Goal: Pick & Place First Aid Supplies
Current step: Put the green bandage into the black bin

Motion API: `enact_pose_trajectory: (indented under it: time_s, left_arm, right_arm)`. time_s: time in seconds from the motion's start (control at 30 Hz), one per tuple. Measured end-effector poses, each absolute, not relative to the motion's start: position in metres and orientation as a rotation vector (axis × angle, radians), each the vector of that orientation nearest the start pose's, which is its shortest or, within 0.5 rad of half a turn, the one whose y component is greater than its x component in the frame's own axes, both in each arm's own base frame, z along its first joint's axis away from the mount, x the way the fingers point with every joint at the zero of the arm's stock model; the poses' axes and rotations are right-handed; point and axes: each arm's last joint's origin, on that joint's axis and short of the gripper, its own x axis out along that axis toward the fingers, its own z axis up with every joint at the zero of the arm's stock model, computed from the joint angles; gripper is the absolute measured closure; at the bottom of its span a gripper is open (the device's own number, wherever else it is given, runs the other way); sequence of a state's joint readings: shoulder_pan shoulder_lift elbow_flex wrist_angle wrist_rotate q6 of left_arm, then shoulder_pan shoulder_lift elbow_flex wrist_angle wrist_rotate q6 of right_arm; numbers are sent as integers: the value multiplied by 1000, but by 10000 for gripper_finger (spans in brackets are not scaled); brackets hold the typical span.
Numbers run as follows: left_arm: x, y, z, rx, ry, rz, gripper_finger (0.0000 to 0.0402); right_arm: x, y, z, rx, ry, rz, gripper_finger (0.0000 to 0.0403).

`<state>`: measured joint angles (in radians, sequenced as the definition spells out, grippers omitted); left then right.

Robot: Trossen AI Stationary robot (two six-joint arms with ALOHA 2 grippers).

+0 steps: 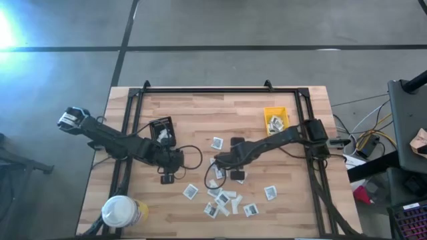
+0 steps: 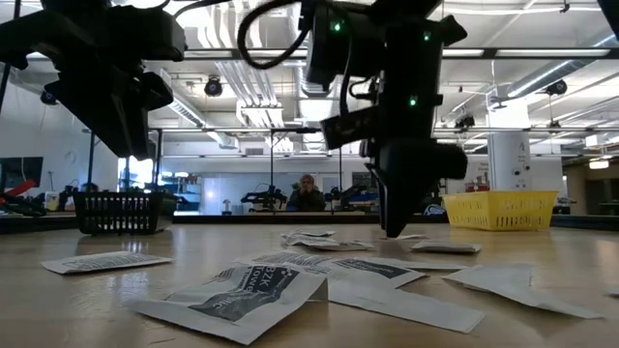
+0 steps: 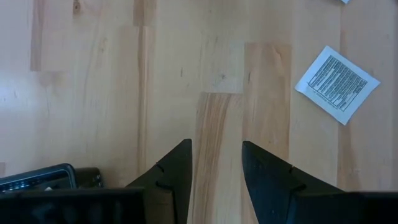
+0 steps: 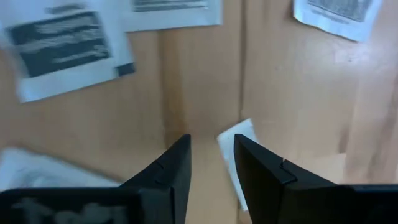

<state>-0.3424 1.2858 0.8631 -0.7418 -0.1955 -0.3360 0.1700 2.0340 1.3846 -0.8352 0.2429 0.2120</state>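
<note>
Across the wooden table (image 1: 200,113), packets (image 1: 220,203) lie scattered, perhaps overlapping

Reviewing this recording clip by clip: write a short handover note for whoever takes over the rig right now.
Left gripper: open, empty, over bare wood near the black tray, which holds at least one packet.
Right gripper: open, low over the table at the pile's upper edge, a small white packet beside one finger; nothing gripped.
Done: a few packets sit in the yellow bin.
Left: most packets are loose on the table, clustered in the loose pile toward the front, with singles at and.
White-lidded tub stands at the front left corner.
</note>
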Motion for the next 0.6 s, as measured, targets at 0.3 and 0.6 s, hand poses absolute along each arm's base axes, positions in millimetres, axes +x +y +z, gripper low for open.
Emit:
enact_pose_trajectory:
  time_s: [0.3,0.6]
  left_arm:
    - [220,-72,223,11,1124,61,268]
    - [220,-72,223,8,1123,66,268]
  right_arm:
    - [374,50,141,-122,1436,-255,282]
    - [375,23,138,30,1464,-216,300]
